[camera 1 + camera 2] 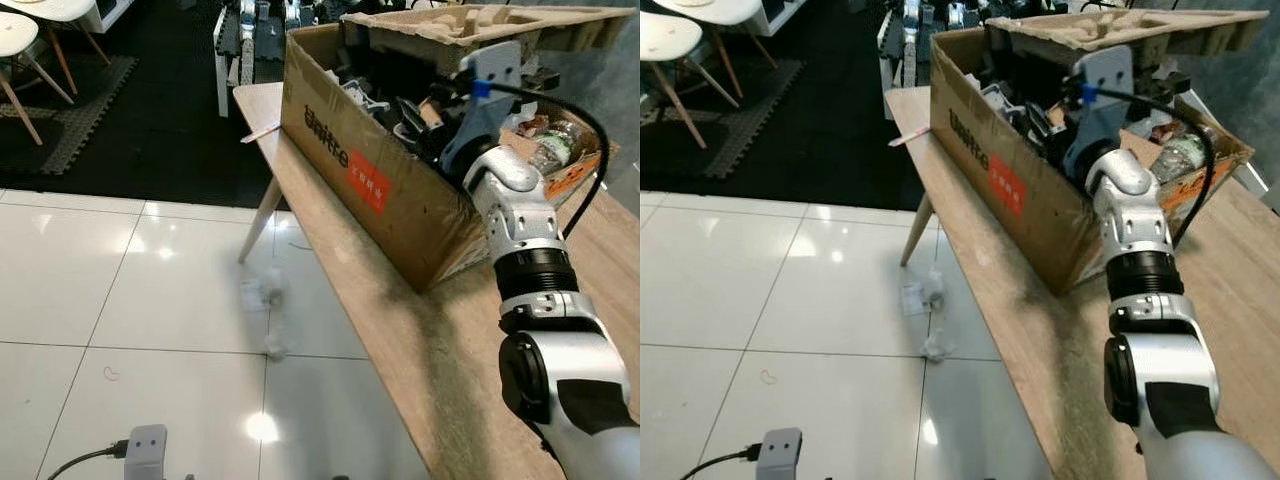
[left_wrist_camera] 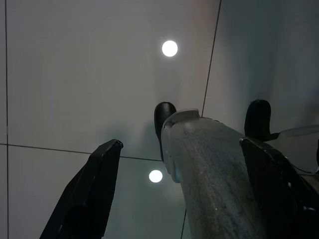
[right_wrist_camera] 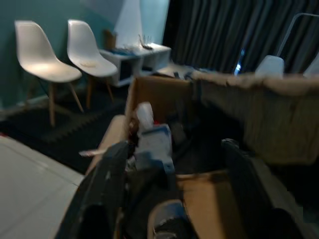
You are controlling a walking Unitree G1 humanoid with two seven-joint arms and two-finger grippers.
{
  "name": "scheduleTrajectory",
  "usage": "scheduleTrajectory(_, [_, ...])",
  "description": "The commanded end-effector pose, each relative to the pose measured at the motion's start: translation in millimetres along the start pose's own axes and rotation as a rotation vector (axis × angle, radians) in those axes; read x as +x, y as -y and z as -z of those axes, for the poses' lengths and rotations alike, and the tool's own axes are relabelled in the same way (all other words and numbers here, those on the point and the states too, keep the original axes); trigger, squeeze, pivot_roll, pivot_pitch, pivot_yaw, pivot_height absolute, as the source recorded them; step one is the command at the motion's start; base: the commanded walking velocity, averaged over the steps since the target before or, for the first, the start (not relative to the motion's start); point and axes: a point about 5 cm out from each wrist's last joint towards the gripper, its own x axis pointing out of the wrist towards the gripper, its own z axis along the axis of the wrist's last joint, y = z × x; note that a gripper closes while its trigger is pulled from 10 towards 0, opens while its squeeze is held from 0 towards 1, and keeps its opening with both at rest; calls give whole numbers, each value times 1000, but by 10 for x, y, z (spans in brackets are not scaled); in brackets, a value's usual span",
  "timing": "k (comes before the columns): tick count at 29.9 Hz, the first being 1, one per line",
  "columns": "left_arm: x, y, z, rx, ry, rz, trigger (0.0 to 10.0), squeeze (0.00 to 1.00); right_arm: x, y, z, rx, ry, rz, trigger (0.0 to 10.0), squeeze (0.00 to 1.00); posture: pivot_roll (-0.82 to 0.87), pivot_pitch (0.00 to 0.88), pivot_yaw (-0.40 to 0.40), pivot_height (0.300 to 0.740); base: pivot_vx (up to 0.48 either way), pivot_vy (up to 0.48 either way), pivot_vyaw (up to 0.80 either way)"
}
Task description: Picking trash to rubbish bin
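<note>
Your right arm [image 1: 520, 235] reaches up over the wooden counter [image 1: 420, 350] and into the open cardboard box [image 1: 370, 175] that sits on it. The right gripper [image 3: 172, 164] hangs over the box's inside; its wrist view shows the two black fingers [image 3: 107, 184] spread apart, with nothing between the jaws. Below and between them lies the box's clutter: a pale, blurred carton or bottle [image 3: 152, 142] stands just ahead of the jaws, near but not held. In the head views the box is packed with dark odds and ends, a plastic bottle [image 1: 552, 145] lies at its far corner, and a moulded pulp tray [image 1: 470, 25] rests across its top.

The loose trash [image 1: 930, 310] lies on the white tiled floor [image 1: 120, 300], beside the counter's leg [image 1: 258, 220] and well apart from both jaws: crumpled pale scraps, blurred in the left eye view.

Your left gripper [image 2: 177, 179] hangs low over the floor tiles, jaws open, with a grey rounded limb of the robot [image 2: 214, 174] showing between the fingers but not gripped. White chairs [image 1: 25, 50] stand on a dark mat at the far left.
</note>
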Motion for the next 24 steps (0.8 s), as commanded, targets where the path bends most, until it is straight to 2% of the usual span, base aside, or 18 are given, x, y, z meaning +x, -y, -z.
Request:
scheduleTrajectory(1, [-45, 63, 216, -6, -79, 19, 10000, 0, -41, 29, -29, 20, 34, -3, 10000, 235, 219, 129, -79, 740, 0, 0, 0])
scheduleTrajectory(2, [-44, 63, 214, -6, -78, 19, 10000, 0, -45, 26, -90, 31, 69, -20, 10000, 0, 219, 129, -79, 740, 0, 0, 0])
scheduleTrajectory(5, [-44, 62, 212, -7, -77, 20, 10000, 0, -80, 15, -276, 58, 171, -81, 10000, 0, 218, 128, -79, 740, 0, 0, 0])
scheduleTrajectory(7, [-44, 62, 212, -7, -77, 20, 10000, 0, -80, 15, -276, 58, 171, -81, 10000, 0, 218, 128, -79, 740, 0, 0, 0])
scheduleTrajectory(12, [-44, 60, 209, -10, -75, 21, 10000, 0, -151, -11, -458, 86, 265, -164, 10000, 0, 218, 125, -81, 740, 0, 0, 0])
scheduleTrajectory(19, [-43, 55, 204, -11, -74, 20, 10000, 0, -189, 28, -596, 135, 344, -174, 10000, 0, 221, 119, -81, 740, 0, 0, 0])
scheduleTrajectory(21, [-43, 54, 201, -12, -73, 19, 10000, 0, -194, 32, -638, 162, 372, -179, 10000, 0, 221, 119, -81, 740, 0, 0, 0])
scheduleTrajectory(22, [-42, 52, 199, -12, -73, 18, 10000, 0, -198, 5, -677, 212, 406, -201, 10000, 0, 222, 118, -79, 740, 0, 0, 0])
scheduleTrajectory(23, [-42, 52, 199, -12, -73, 18, 10000, 0, -198, 5, -677, 212, 406, -201, 10000, 0, 222, 118, -79, 740, 0, 0, 0])
scheduleTrajectory(24, [-41, 49, 194, -12, -72, 18, 10000, 0, -209, -56, -711, 270, 440, -246, 10000, 0, 222, 117, -81, 740, 0, 0, 0])
